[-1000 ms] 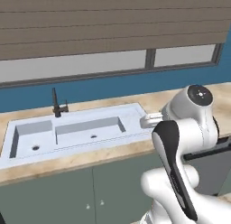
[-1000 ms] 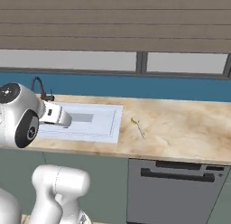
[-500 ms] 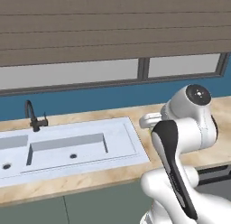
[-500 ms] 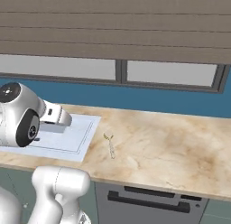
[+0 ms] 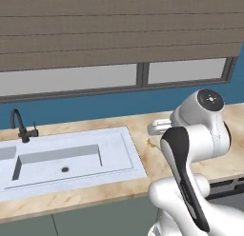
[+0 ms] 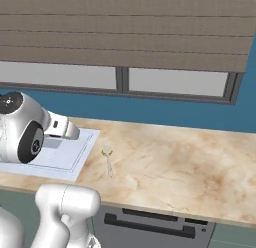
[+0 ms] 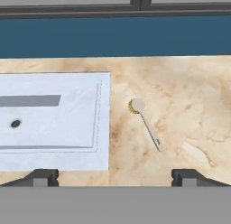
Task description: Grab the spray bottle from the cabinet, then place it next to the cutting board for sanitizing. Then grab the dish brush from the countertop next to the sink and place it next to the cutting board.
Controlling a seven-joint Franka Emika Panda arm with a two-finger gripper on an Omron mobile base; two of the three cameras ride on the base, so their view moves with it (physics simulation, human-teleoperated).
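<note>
Since the earlier frames, both base views are shifted rightward along the bench (image 6: 180,162): the sink (image 5: 71,159) is now seen further left in each view, and more bare stone is exposed to its right. This is a move of the cameras, not of the things.

The dish brush (image 7: 144,121) is noted as a thin pale handle ending in a round head with a yellow bristle fringe. It is laid flat on the beige veined bench, just beside the right edge of the white sink, apart from it. It is also seen in the right base view (image 6: 107,159).

The gripper (image 7: 115,178) is held above the bench with its jaws spread wide apart and nothing between them. In the hand view, the brush is placed ahead of the jaws, roughly between their lines, untouched.
</note>
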